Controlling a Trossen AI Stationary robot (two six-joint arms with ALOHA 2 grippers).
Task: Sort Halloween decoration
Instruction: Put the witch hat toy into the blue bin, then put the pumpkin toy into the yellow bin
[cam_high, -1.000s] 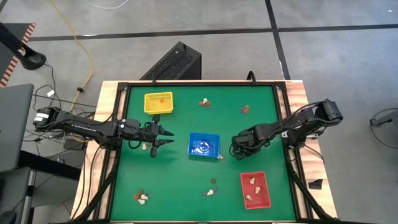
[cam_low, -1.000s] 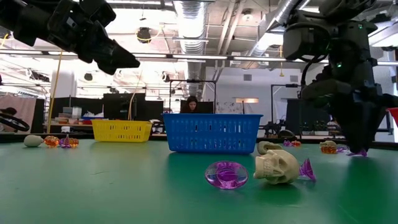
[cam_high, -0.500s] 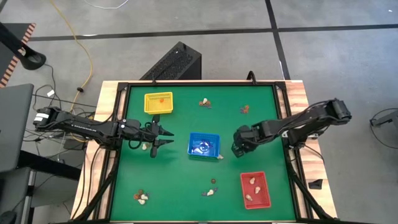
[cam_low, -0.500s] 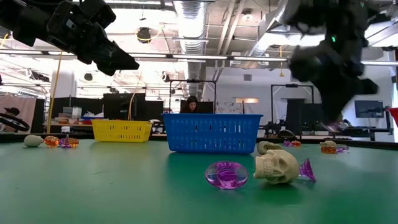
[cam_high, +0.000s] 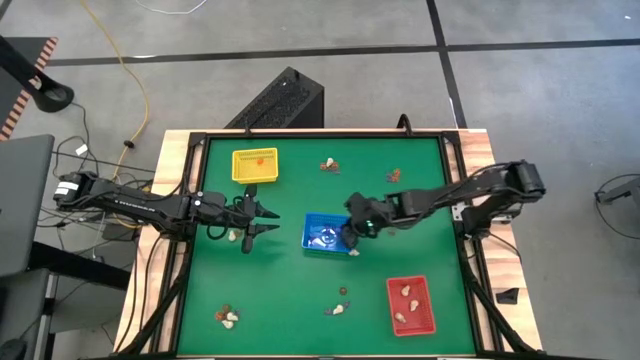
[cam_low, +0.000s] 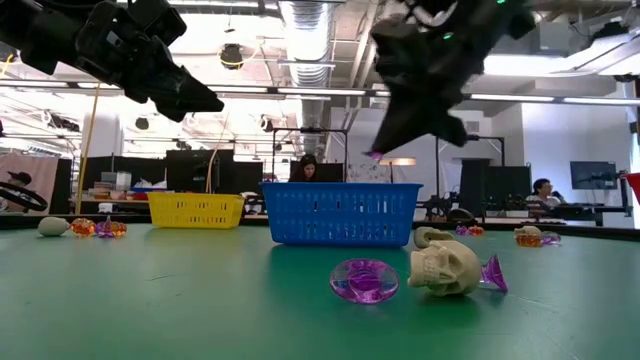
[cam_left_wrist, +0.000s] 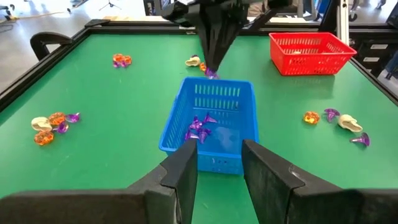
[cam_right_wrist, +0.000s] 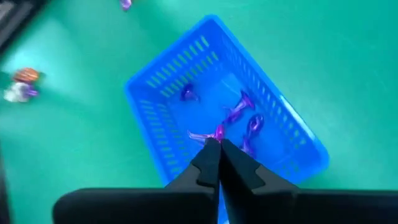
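Observation:
My right gripper (cam_high: 351, 234) hovers over the right end of the blue tray (cam_high: 326, 232), shut on a small purple trinket (cam_right_wrist: 217, 132). Several purple trinkets (cam_right_wrist: 239, 118) lie on the tray floor below it. My left gripper (cam_high: 266, 220) is open and hangs in the air to the left of the blue tray, touching nothing. Loose cream, orange and purple trinkets lie in small groups on the green mat: near the far edge (cam_high: 329, 164), by the near left corner (cam_high: 228, 317) and near the middle front (cam_high: 340, 305). A cream skull (cam_low: 445, 268) and a purple ring (cam_low: 364, 279) sit close to the low camera. My right gripper pinches the purple trinket (cam_right_wrist: 217, 134) between its two fingertips (cam_right_wrist: 208, 155), which slant down from the table's right side. Only a small purple bit shows past the tips. The trinket is lifted clear, above the blue tray's rim (cam_low: 375, 155).
A yellow tray (cam_high: 254, 165) with an orange piece stands at the far left. A red tray (cam_high: 411, 305) with cream pieces stands at the near right. More trinkets lie at the far right (cam_high: 394, 176). A raised black frame (cam_high: 318, 133) rims the mat.
My right gripper has risen from the mat to the right of the blue tray and swung toward the table's left. It now hangs over that tray's right end, still shut, with the purple trinket carried along. My left arm has kept still.

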